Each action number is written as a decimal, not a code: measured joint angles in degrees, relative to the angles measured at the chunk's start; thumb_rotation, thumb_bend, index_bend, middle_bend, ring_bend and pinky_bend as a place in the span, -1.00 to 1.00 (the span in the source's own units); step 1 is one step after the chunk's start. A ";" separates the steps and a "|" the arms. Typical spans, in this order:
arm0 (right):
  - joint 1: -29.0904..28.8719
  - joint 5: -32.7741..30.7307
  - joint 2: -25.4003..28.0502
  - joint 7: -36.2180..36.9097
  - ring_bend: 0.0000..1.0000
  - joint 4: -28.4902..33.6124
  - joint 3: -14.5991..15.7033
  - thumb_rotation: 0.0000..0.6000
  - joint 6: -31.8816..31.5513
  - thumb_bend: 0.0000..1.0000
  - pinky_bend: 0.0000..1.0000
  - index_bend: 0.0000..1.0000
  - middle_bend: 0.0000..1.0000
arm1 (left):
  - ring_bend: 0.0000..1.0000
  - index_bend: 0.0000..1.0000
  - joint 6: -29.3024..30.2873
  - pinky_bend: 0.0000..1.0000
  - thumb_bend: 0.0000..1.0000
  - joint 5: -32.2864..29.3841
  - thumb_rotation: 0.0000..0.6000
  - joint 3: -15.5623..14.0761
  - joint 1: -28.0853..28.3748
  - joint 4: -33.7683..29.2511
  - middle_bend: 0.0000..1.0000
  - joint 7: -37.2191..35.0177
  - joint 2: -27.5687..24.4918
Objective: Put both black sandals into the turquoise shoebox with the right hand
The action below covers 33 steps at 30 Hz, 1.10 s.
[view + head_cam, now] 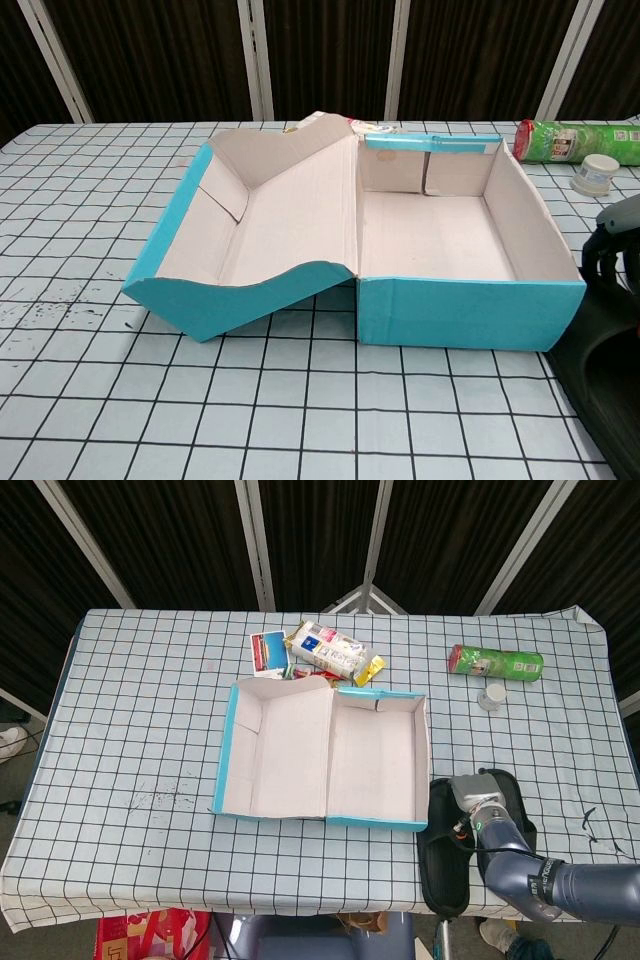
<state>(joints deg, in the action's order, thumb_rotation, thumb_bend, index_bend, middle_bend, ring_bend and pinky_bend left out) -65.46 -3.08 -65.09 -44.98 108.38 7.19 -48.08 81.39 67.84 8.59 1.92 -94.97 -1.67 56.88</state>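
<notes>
The open turquoise shoebox [424, 760] lies mid-table with its lid folded out to the left; its front wall [460, 315] shows in the chest view. Two black sandals lie by the box's right front corner, close to the table's front edge. One black sandal [443, 865] touches the box wall, and it appears again as the dark sandal [605, 390] at the lower right. The second sandal [522, 825] is mostly covered. My right hand [478, 805] sits on top of the pair and grips the nearer one; its fingers are hidden. A grey part of my right hand [620, 212] peeks in at the edge. My left hand is out of sight.
A green can [495, 662] lies on its side at the back right, with a white cap [490, 697] just in front of it. Snack packets [325, 650] and a card [267, 650] lie behind the box. The can [570, 140] and cap [598, 172] also show in the chest view.
</notes>
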 measured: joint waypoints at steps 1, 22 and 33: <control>-0.05 0.12 0.10 0.13 -0.36 0.09 0.01 1.00 -0.01 -0.35 -1.00 0.21 0.29 | -1.00 -0.73 -0.01 -0.82 -0.25 0.01 1.00 0.00 0.00 -0.01 -0.89 -0.02 -0.01; -2.17 -1.40 7.16 2.23 -0.35 4.21 0.85 1.00 -0.09 -0.26 -1.00 0.25 0.30 | -1.00 -0.73 0.07 -0.81 -0.25 0.12 1.00 0.00 -0.18 0.05 -0.89 -0.84 -0.22; -2.86 -0.37 15.16 4.49 -0.35 8.62 -0.30 1.00 -0.89 -0.23 -1.00 0.25 0.30 | -1.00 -0.73 0.12 -0.82 -0.25 0.28 1.00 0.00 -0.28 0.08 -0.89 -1.37 -0.36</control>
<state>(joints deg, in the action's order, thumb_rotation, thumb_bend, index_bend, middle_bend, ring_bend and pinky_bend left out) -68.32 -3.46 -49.93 -40.49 117.00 6.89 -48.97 81.51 68.12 8.59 1.64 -94.89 -3.04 56.52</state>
